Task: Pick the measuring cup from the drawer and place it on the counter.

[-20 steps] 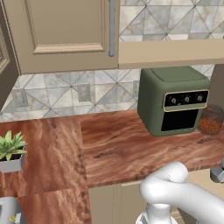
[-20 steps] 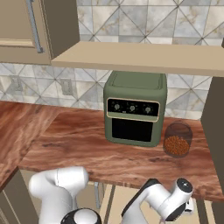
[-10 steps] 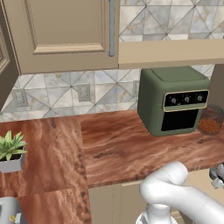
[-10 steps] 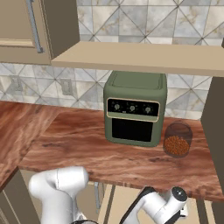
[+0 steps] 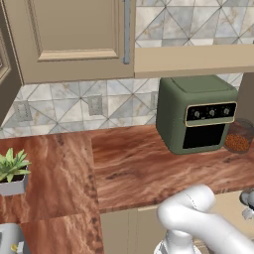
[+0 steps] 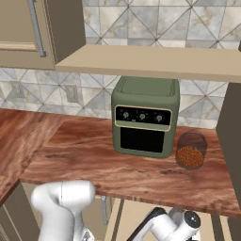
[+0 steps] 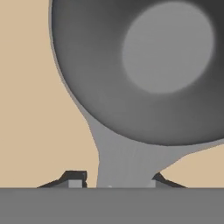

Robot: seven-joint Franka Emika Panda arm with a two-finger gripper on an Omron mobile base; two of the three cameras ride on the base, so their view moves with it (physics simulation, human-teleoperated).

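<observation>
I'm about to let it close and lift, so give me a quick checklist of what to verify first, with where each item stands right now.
1. Measuring cup in front of the gripper: ok, the bowl looms large in the hand view.
2. Handle between the fingertips: ok, one tip sits on each side of it.
3. Tips actually touching the handle: cannot tell, their ends are cut off at the view's bottom.
4. Cup resting on the drawer floor: ok, beige surface all around it.
5. Landing space on the counter: ok, bare wood left of the green oven.
6. Glass jar away from that spot: ok, right of the oven.
</observation>
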